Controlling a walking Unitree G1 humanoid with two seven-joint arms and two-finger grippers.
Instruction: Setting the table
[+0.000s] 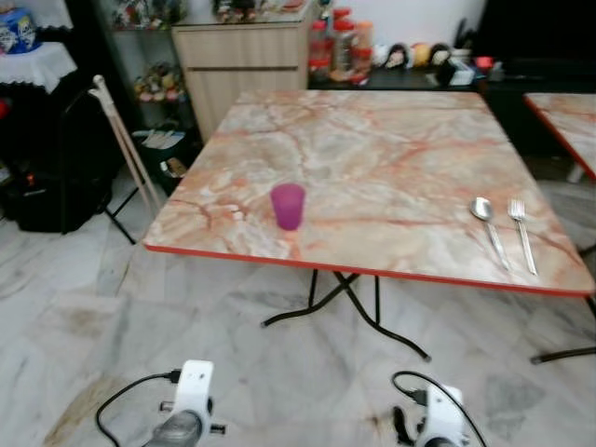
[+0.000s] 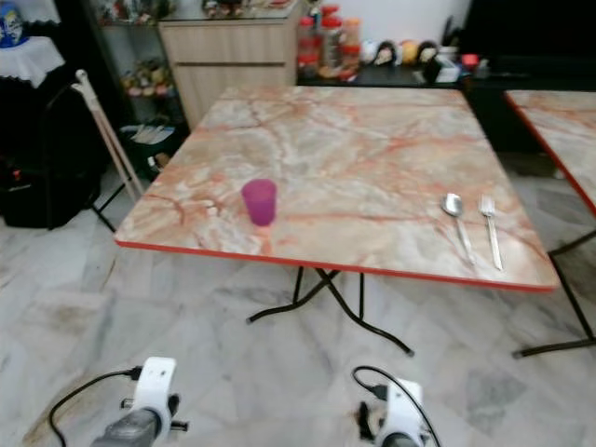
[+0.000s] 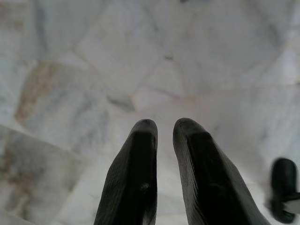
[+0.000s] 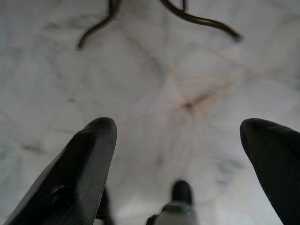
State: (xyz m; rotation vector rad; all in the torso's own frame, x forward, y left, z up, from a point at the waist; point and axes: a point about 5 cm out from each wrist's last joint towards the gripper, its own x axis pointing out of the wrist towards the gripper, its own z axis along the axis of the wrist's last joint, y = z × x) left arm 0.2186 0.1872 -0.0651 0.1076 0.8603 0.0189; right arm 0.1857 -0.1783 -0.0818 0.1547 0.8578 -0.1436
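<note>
Table: a square folding table with a pink-and-cream marble-patterned top and a red rim (image 1: 372, 158), standing on thin black metal legs (image 1: 349, 303) over a pale marbled tile floor (image 1: 84, 317).
Cup: a small translucent purple plastic cup (image 1: 288, 206) stands upright near the table's front edge, closer to the front left corner than to the middle.
Cutlery: a silver metal spoon (image 1: 488, 226) and a silver metal fork (image 1: 522, 233) lie side by side, just apart, handles pointing toward the front edge, near the front right corner. They are well apart from the cup.
Left gripper: the left gripper (image 3: 164, 136) hangs low over the floor, its two black fingers nearly closed with only a narrow slit between the tips, holding nothing.
Right gripper: the right gripper (image 4: 178, 129) also hangs over the floor in front of the table legs, its fingers spread wide apart and empty.
Behind the table: a light wooden cabinet (image 1: 244, 65) stands beyond the far left corner, with red-lidded jars (image 1: 340, 42) beside it.
To the right: the corner of a second, matching marble-topped table (image 1: 568, 126) stands beyond the right edge.
</note>
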